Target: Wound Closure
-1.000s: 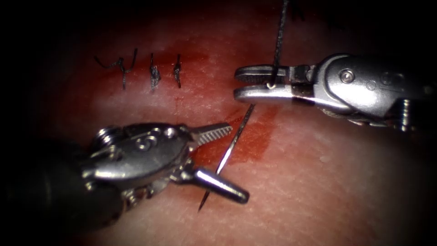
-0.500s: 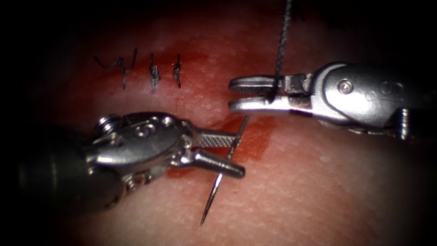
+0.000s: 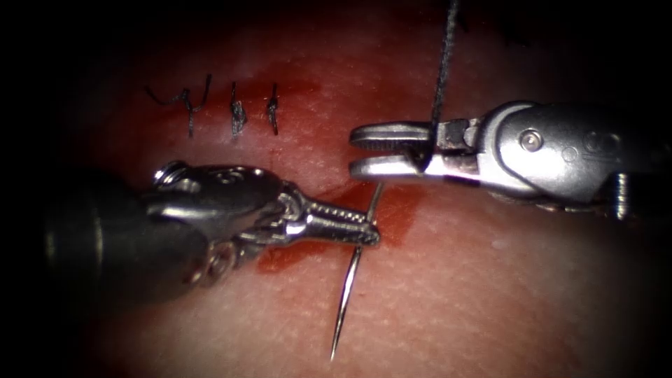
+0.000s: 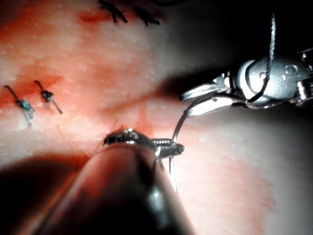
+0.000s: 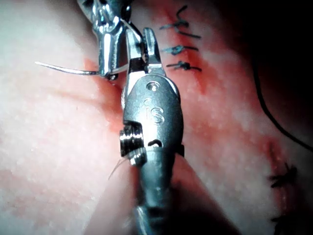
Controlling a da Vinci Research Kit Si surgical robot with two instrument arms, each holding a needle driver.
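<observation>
**Needle passes from the right tool to the left tool, above the cut**

The left tool (image 3: 367,227) has closed since a second ago: its fingers, then spread around the needle (image 3: 348,301), now pinch it toward its back end. The needle is free of the tissue (image 3: 490,294), with its point low over pale skin and its back end under the right tool (image 3: 360,148). The fingers of the right tool stand slightly apart, with the thread (image 3: 442,63) lying between them and running upward. Three finished stitches (image 3: 236,112) lie to the left. In my judgement the handover is complete on the left side; the next move calls for a firm hold and slack thread.
</observation>
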